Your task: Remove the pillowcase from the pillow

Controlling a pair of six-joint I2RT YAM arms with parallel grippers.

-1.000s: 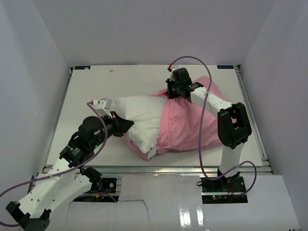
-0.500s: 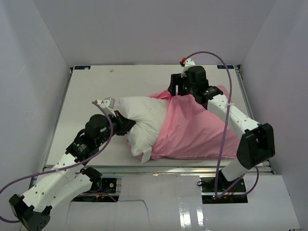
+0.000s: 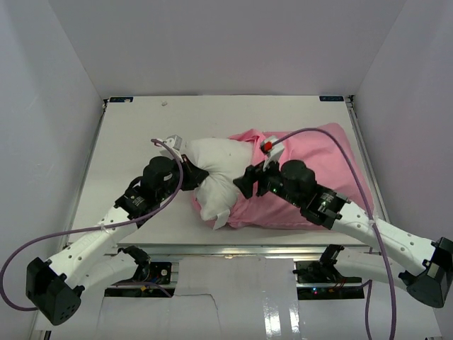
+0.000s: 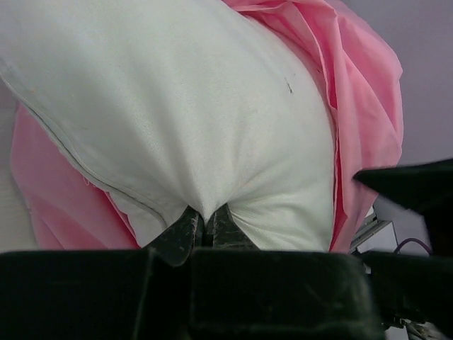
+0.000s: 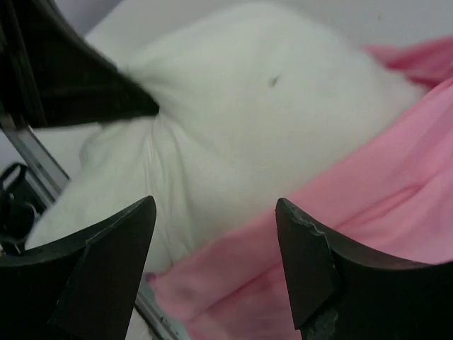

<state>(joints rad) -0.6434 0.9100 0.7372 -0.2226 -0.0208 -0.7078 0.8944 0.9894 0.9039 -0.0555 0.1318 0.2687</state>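
Note:
The off-white pillow [image 3: 212, 166] lies mid-table with its right part inside the pink pillowcase [image 3: 318, 152], which spreads toward the back right. My left gripper [image 3: 192, 177] is shut on a pinch of the pillow's left end; in the left wrist view its tips [image 4: 204, 216] bite the white pillow [image 4: 191, 106], with the pillowcase [image 4: 364, 92] behind. My right gripper [image 3: 244, 185] hovers open over the pillowcase's open hem. In the right wrist view, my right gripper [image 5: 214, 212] has nothing between its fingers, above where pillow [image 5: 233, 127] and pillowcase [image 5: 375, 205] meet.
The table's front edge [image 3: 233, 248] with its metal rail runs just below the pillow. White walls close in the left, back and right sides. The right arm's purple cable [image 3: 333, 138] arches over the pillowcase. A small speck [image 3: 164, 103] lies at the back left.
My right gripper let go of the pillowcase's far edge, opened, and swung over to the near hem. The left arm moved right with the pillow still pinched. The pillowcase settled toward the back right.

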